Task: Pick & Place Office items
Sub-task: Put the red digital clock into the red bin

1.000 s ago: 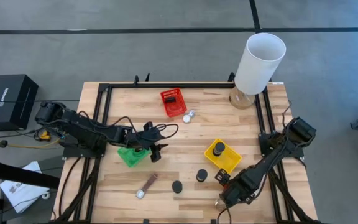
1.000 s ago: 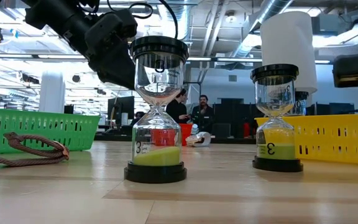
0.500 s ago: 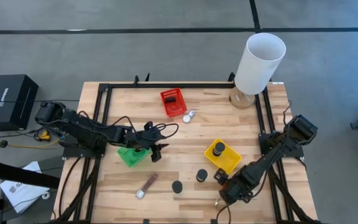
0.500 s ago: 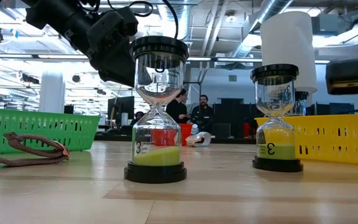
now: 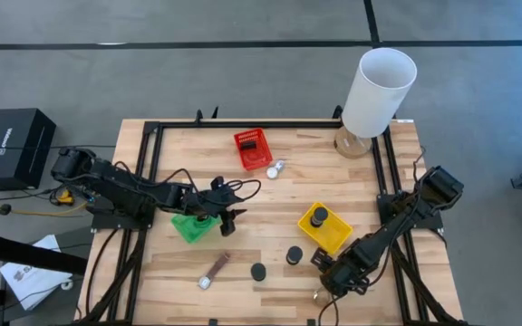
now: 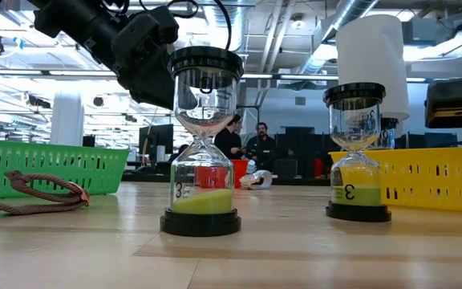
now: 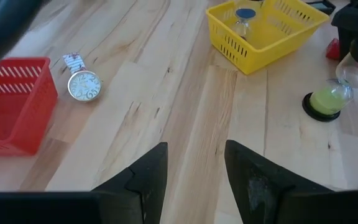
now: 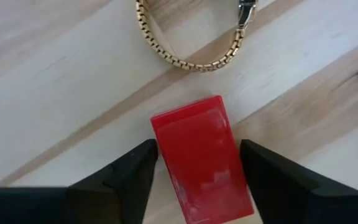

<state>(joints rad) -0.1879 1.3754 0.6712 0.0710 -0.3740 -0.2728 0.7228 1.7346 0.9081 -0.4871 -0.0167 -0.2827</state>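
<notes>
From above, the right gripper is hanging low over the near right part of the wooden table, just beside the yellow plastic basket, which is already holding one black-capped sand timer. Two more black-capped timers are standing on the boards nearby. The left gripper is waiting by the green plastic basket, with the brown strap watch lying nearer the front edge.

At table height, the two timers, one at the centre and one to its right, are standing upright with yellow-green sand.

Through the left wrist camera, that arm's fingers are standing moderately apart with nothing between them; a white-faced watch is lying beside the red plastic basket.

Through the right wrist camera, the small red rectangular block is sitting between wide-set fingers, neither visibly touching it, with a gold link bracelet just beyond. The block is lying slightly askew, so squaring the wrist to its long sides before closing should be preventing a twist, and keeping clear of the bracelet matters.
</notes>
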